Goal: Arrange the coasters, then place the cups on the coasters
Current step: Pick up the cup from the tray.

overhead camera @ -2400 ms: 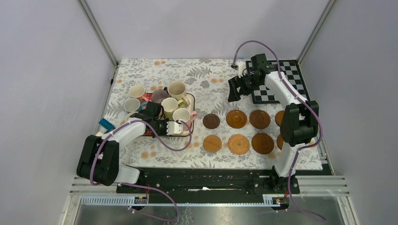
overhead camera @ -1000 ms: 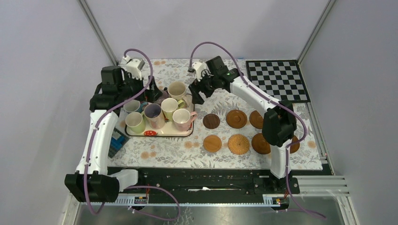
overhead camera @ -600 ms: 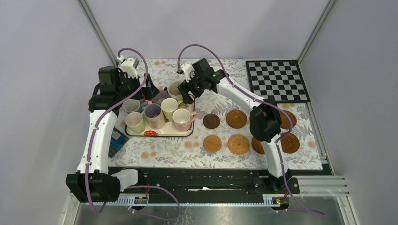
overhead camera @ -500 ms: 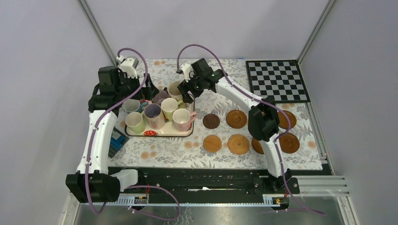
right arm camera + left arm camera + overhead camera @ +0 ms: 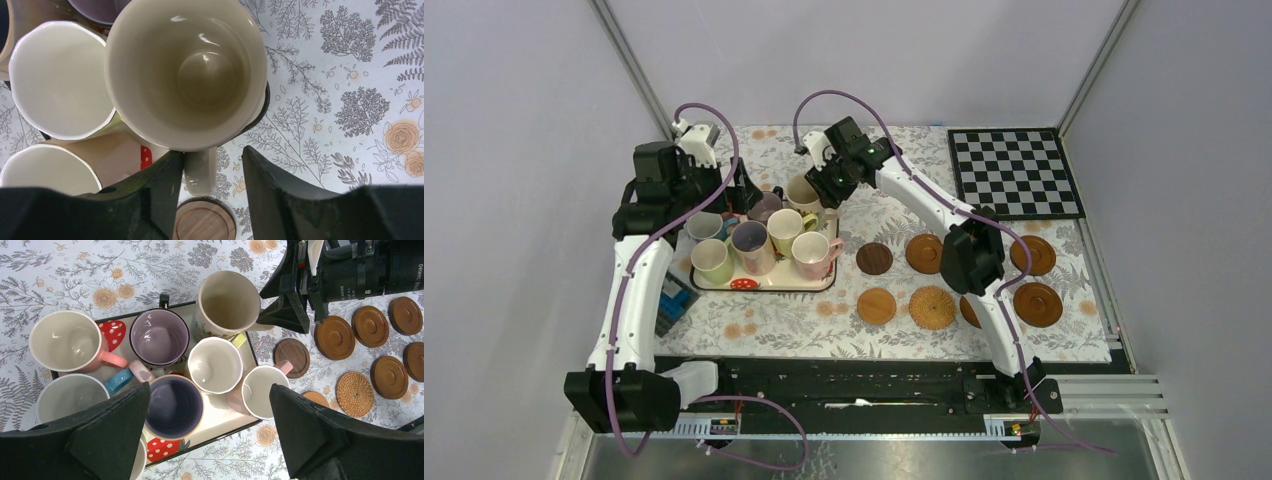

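Floral tablecloth (image 5: 774, 320), pale enclosure walls.

- Tall cream mug (image 5: 185, 75) stands at the far right corner of the strawberry tray (image 5: 769, 285). Its handle (image 5: 200, 172) points off the tray's right side.
- Right gripper (image 5: 211, 157): jaws straddle that handle at part width and are not clenched. Cloth shows between the handle and one finger. On the other side I cannot tell whether there is contact.
- The other cups (image 5: 215, 365) crowd the tray. The one at its near left corner is mostly cut off by a finger in the left wrist view.
- Left gripper (image 5: 208, 390) hangs above the tray, jaws released wide, with nothing between them.
- Coasters (image 5: 334, 337) lie in two rows right of the tray. Eight count in the left wrist view, one half hidden by a finger. Overhead, the right arm's elbow covers part of the rows.
- Blue object (image 5: 669, 305) left of the tray is mostly behind the left arm and cannot be identified.
- Checkerboard mat (image 5: 1014, 170) lies far right of the tray.
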Robot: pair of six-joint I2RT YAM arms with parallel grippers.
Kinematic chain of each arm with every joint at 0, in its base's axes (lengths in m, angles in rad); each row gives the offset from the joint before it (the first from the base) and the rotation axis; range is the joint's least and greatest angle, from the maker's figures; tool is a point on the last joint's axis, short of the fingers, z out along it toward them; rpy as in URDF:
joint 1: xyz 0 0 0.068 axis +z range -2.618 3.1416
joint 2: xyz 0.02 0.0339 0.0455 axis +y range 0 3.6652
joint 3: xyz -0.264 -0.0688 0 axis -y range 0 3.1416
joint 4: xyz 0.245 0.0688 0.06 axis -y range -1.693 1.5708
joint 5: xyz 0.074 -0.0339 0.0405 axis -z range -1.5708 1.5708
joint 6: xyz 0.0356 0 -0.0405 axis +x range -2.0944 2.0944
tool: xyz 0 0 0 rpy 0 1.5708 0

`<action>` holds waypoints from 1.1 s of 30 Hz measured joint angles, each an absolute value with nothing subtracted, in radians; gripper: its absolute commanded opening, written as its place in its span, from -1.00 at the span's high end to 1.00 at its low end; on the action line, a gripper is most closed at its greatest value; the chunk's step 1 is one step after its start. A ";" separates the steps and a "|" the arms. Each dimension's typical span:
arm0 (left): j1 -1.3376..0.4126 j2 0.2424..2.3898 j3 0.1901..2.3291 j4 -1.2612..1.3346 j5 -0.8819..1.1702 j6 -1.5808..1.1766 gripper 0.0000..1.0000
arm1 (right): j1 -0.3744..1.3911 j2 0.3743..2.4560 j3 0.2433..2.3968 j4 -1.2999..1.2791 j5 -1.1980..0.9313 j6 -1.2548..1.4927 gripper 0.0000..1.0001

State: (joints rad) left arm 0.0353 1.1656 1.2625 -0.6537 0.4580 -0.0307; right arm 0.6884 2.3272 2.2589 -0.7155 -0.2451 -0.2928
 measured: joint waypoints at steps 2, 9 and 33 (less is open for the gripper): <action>0.037 1.166 1.258 -0.653 0.458 -0.030 -0.98 | 0.688 2.329 2.262 -0.731 -0.247 -0.310 0.04; 0.042 1.166 1.250 -0.653 0.455 -0.031 -0.98 | 0.688 2.353 2.276 -0.770 -0.247 -0.366 0.03; 0.061 1.166 1.250 -0.633 0.429 -0.058 -0.98 | 0.688 2.356 2.065 -0.563 -0.303 -0.409 0.25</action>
